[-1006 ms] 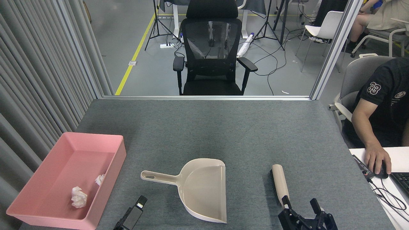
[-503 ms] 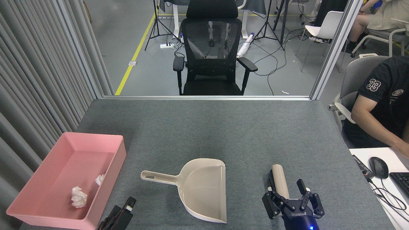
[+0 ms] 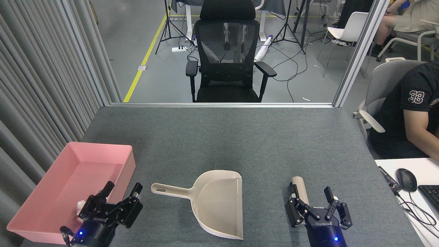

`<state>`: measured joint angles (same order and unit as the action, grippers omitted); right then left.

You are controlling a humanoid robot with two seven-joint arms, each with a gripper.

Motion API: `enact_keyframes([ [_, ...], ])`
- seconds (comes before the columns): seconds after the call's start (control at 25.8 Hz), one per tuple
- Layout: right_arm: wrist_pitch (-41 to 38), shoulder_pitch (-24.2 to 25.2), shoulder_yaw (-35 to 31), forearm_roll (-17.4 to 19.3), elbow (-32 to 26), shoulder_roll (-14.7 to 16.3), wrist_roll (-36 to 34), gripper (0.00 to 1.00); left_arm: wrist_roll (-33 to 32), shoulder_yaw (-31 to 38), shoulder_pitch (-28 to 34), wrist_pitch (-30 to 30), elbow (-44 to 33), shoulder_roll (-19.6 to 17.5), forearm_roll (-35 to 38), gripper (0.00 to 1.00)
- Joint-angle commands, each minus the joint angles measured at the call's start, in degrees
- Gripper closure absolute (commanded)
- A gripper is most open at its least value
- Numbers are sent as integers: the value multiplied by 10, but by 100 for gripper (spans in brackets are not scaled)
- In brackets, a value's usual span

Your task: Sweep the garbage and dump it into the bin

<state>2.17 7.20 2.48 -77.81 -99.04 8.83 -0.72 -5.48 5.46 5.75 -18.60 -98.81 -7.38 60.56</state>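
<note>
The beige dustpan lies flat on the grey felt-covered desk, its handle pointing toward the bin and its open mouth facing the other way. The bin, a pink shallow tub, stands on the desk well to the handle side of the dustpan, at the desk's edge next to the ribbed grey partition. The left gripper hangs at the bin's near corner, between bin and dustpan handle, overlapping the bin's rim in this view; its jaws are spread wide apart and hold nothing. Only a small white edge of the garbage shows, inside the bin and just beside the left gripper body, which hides the rest; how many wads lie there cannot be told. On the mouth side of the dustpan, apart from it, a beige cylindrical brush handle lies on the desk with a dark strip along one flank. The right gripper appears at the near end of that handle in this view, its jaws parted and not closed on it; whether the fingers touch the handle cannot be told. Beyond the desk's far edge stands a black office chair. A seated person in a black shirt is at the mouth side, beside a white table carrying a mouse.
</note>
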Motion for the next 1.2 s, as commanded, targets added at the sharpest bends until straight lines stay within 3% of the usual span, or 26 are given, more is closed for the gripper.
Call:
enact_keyframes([
  [0.0, 8, -12, -1, -31, 10, -2, -2, 2, 17, 0, -8, -26, 1, -11, 47, 1],
  [0.23, 39, -24, 0, -53, 24, -4, -2, 2, 18, -1, -12, -28, 20, -7, 63, 2],
  [0.39, 49, -31, 2, -54, 29, -11, -2, 2, 18, -1, -60, -25, 47, -4, 135, 1],
  [0.5, 49, -31, 2, -54, 29, -27, -2, 2, 13, -3, -86, -7, 68, 18, 143, 1],
  [0.66, 49, -33, 2, -54, 31, -26, -2, 2, 17, -5, -108, 2, 86, 25, 185, 1],
  [1.16, 43, -27, 5, -53, 31, -33, -3, 2, 1, 1, -50, 15, 42, 35, 192, 1],
])
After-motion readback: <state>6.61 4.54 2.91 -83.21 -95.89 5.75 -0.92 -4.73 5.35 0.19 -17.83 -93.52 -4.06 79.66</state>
